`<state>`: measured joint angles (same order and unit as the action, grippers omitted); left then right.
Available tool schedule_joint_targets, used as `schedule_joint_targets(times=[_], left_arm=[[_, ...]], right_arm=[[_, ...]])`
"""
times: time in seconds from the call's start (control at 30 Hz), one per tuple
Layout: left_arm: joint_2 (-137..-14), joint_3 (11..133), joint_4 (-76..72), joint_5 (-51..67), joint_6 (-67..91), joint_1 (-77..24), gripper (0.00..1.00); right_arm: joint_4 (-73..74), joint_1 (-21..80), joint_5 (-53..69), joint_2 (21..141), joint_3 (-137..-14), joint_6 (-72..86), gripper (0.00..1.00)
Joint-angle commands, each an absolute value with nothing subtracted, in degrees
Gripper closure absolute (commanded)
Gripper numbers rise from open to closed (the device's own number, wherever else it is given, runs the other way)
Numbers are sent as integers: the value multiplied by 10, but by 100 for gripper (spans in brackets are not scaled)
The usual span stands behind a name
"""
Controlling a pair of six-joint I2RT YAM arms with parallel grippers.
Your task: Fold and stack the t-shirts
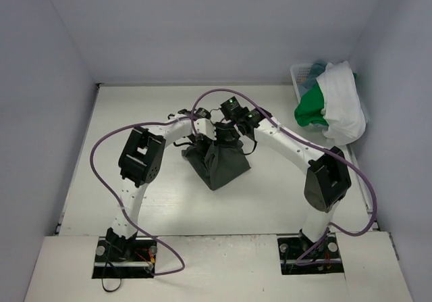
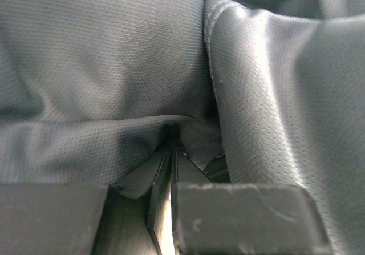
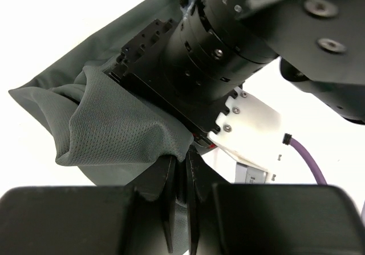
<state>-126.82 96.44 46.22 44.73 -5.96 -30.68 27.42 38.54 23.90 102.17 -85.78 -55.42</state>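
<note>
Grey-green cloth sits bunched mid-worktop (image 1: 270, 200) in the top view: the dark grey-green t-shirt (image 1: 217, 165) hangs in a peaked lump between both arms. They reach in elbows-out so the left hand (image 1: 198, 140) and right hand (image 1: 226, 136) meet just above it, I'd guess to lift an edge for a fold. The white t-shirt (image 1: 341, 106) and bright green t-shirt (image 1: 310, 109) drape over the basket (image 1: 300, 72) far right. Left wrist view: fully closed, pinching a fold. Right wrist view: that one's clamped on a thin fold too.
</note>
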Motion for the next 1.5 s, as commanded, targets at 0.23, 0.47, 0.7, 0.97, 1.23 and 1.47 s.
schedule_joint_targets(times=[0.23,0.47,0.7,0.97,1.23,1.47], left_arm=[[-1181,1100,484,429,-37,-206,100],[-1144,1103,474,438,-25,-141,84],[-1129,1022,442,451,-33,-88,84],[-1116,986,425,458,-37,-78,85],[-1110,966,414,470,-34,-77,85],[-1094,948,410,475,-37,-75,86]], right_arm=[[242,395,243,1034,-860,-550,100],[241,404,233,1038,-862,-550,100],[237,410,224,1079,-914,-543,100],[237,412,222,1161,-1004,-546,100],[230,408,219,1237,-1054,-545,100],[170,399,192,1291,-1060,-501,88]])
